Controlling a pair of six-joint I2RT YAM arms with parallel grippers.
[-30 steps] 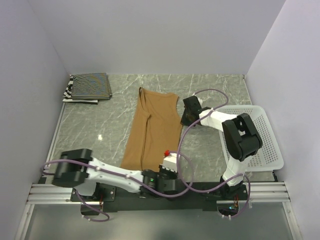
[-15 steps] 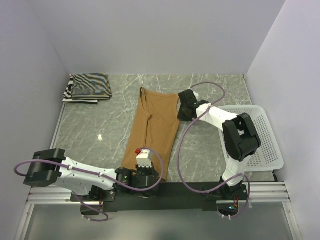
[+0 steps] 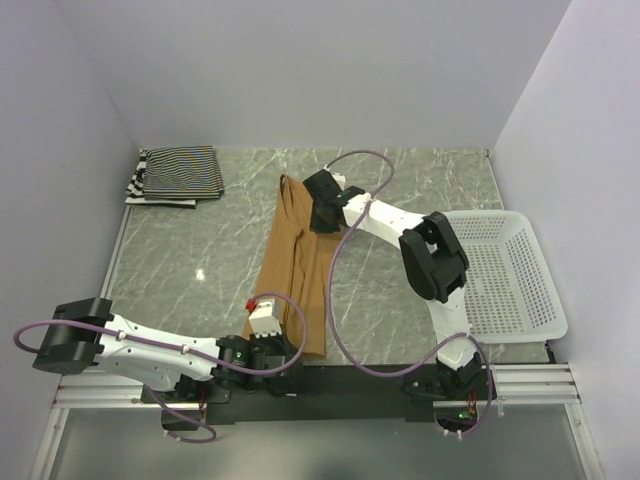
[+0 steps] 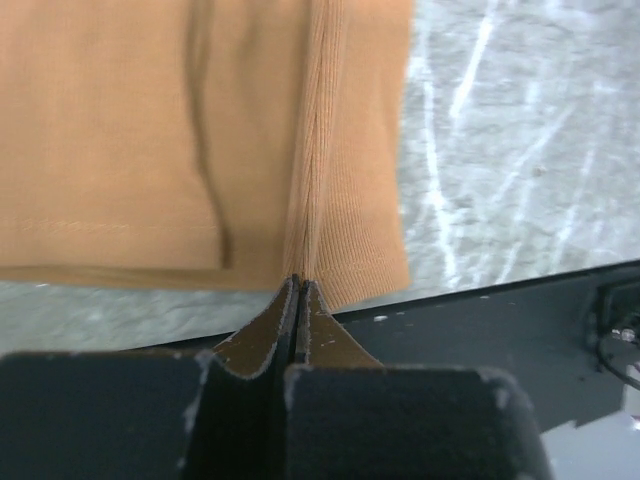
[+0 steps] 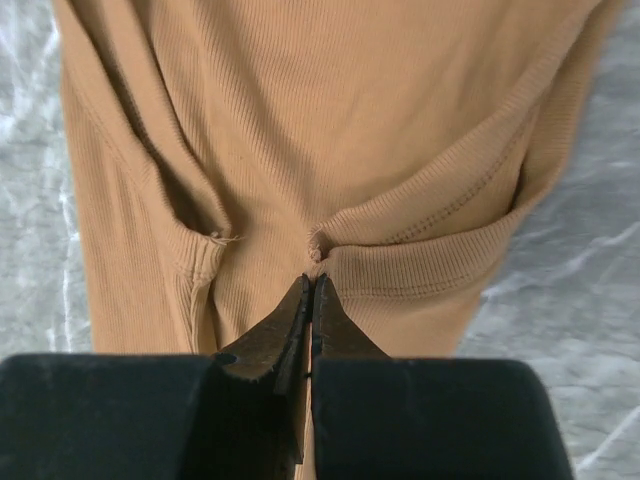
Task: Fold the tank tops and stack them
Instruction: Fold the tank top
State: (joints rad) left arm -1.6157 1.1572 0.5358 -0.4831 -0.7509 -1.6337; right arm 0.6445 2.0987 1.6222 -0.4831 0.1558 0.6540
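The tan-brown tank top (image 3: 300,270) lies lengthwise on the marble table, folded into a narrow strip. My left gripper (image 3: 268,325) is shut on its near hem, a pinched ridge of fabric (image 4: 305,230) running away from the closed jaws. My right gripper (image 3: 322,212) is shut on the far edge at the strap and armhole trim (image 5: 400,260). The two striped tank tops (image 3: 178,173) lie folded and stacked in the far left corner.
A white lattice basket (image 3: 505,275) stands at the right edge of the table. Purple cables loop over both arms. Grey walls close in the left, back and right sides. The black mounting rail (image 4: 500,330) runs along the near edge.
Both grippers have carried the right side of the tan top leftward over itself, so it is now narrower. The left arm swung left; the right gripper moved left across the top's far end.
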